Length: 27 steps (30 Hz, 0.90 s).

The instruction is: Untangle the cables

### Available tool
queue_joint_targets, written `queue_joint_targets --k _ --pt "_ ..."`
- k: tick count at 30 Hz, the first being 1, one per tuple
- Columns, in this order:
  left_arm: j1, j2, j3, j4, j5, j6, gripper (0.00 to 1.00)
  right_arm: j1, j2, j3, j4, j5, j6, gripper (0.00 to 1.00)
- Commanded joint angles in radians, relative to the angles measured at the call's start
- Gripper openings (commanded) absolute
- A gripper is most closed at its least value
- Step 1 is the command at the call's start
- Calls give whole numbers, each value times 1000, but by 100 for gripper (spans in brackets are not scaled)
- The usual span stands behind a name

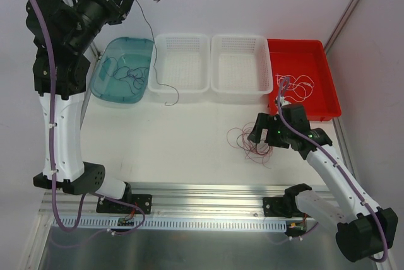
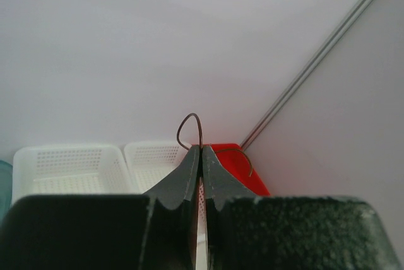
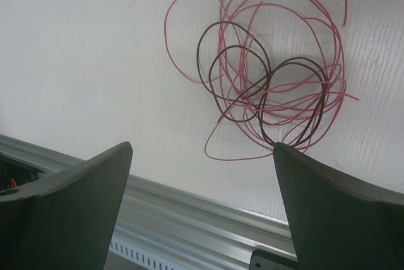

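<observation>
Right fingers stood wide open, just above the pink-and-brown cables tangled on the counter. Left fingers were closed on 1 dark cable, held high, its tail trailing past the teal bin. Advice: lower it slowly so the tail coils inside.

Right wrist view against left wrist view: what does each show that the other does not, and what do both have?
Only the right wrist view: a tangle of pink and brown wires on the white table, the right gripper open. Only the left wrist view: the left gripper shut on a dark wire looping above its tips, two white baskets, a red tray. Both: own dark fingers at the bottom and thin wire, never the same object.
</observation>
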Motion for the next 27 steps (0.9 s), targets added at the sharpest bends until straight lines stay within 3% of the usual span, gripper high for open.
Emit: queue_joint_targets --k 1,20,27 --pt "3 -6 34 101 -64 9 0 7 4 -1 30 -17 -24 100" --pt "2 296 110 385 -122 47 0 6 22 -41 50 -26 -38 99" --pt "2 400 75 445 -113 89 0 7 50 -52 72 -37 -41 100"
